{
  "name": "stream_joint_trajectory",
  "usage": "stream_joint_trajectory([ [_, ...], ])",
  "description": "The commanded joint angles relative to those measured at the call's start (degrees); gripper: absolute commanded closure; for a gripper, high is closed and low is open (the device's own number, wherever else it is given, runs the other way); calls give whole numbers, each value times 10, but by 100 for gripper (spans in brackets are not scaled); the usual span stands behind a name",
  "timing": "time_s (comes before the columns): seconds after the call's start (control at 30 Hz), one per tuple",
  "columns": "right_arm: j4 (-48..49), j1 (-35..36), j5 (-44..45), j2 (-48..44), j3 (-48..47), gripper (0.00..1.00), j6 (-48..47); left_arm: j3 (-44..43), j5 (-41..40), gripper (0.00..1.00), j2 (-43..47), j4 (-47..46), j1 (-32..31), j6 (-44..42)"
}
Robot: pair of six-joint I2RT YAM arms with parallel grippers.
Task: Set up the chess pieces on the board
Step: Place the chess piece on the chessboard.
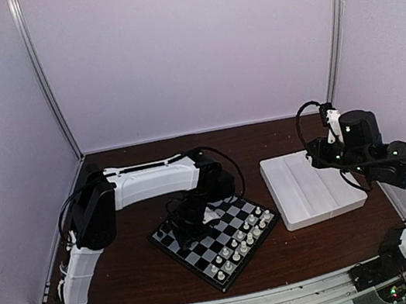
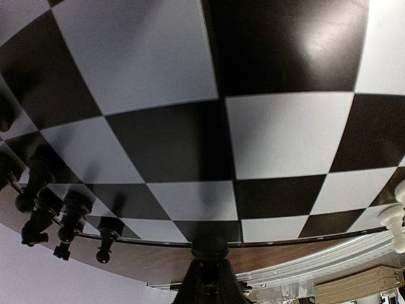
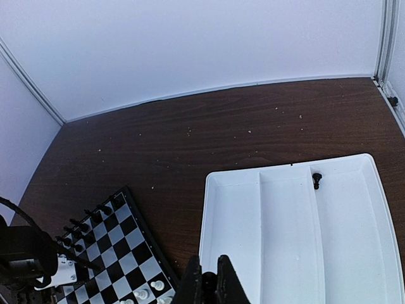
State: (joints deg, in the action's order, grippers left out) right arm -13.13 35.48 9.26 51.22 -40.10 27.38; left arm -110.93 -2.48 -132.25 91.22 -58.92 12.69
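The chess pieces [image 2: 71, 215] in black stand in a row along the board [image 2: 285, 139] edge, lower left of the left wrist view; I cannot count them. The white chessmen [image 1: 239, 244] line the board's lower right side in the top view. One black piece [image 3: 317, 180] lies in the white tray [image 3: 285, 247], so I judge the setup well advanced but unfinished. The left gripper [image 2: 211, 256] hovers low over the board, jaws together; a dark knob sits at its tips, and I cannot tell if it's a piece. The right gripper [image 3: 210, 272] hangs above the tray, jaws together
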Motion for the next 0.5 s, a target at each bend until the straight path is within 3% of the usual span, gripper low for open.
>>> stream_joint_trajectory([
  [0.0, 1, -2, 9, -3, 4, 100, 4, -11, -10, 99, -11, 18, 2, -6],
  [0.33, 1, -2, 12, -2, 5, 100, 6, -15, -7, 92, -21, 14, 3, -11],
  [0.47, 2, -2, 11, 1, 5, 100, 6, -19, -11, 84, -21, 14, 2, -10],
])
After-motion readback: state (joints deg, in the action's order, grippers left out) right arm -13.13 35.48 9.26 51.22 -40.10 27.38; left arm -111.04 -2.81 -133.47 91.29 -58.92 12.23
